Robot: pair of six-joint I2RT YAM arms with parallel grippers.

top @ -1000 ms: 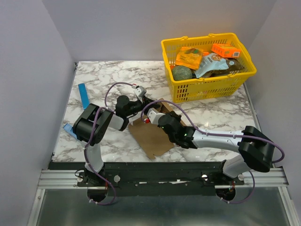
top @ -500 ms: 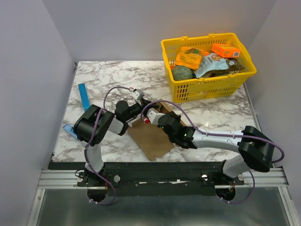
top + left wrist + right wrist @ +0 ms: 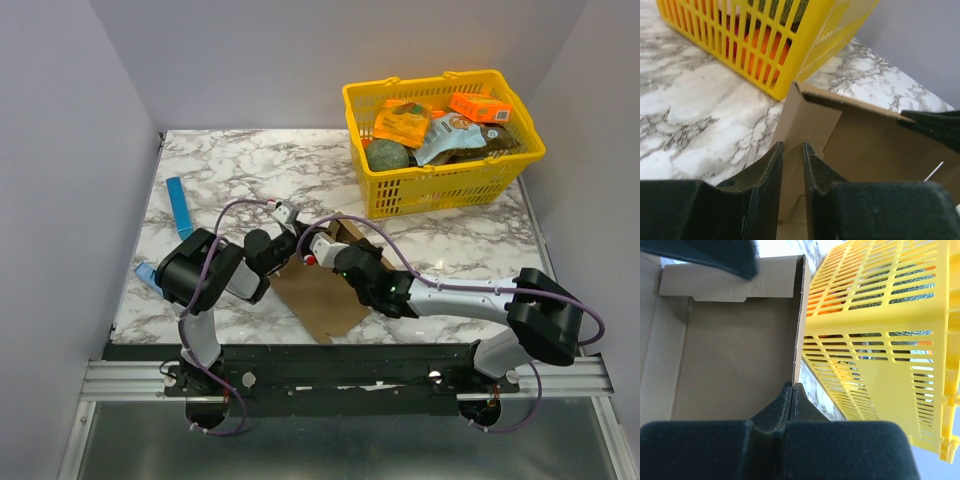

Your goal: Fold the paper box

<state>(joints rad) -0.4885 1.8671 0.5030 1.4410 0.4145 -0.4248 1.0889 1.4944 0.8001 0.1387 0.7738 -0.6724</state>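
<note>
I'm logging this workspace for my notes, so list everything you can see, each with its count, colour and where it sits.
paper box: one, brown, middle of the table
basket: one, yellow, table's far right corner
orange boxes: two, orange, inside the basket
round item: one, dark green, basket's left side
strips: two, blue, left side of the table
table: one, white and grey marble
left gripper: one, black, jaws narrowly apart at a box flap
right gripper: one, black, shut on a box wall's edge

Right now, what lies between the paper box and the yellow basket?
Only bare marble table: the right wrist view shows a narrow strip of it between the paper box and the yellow basket.
</note>
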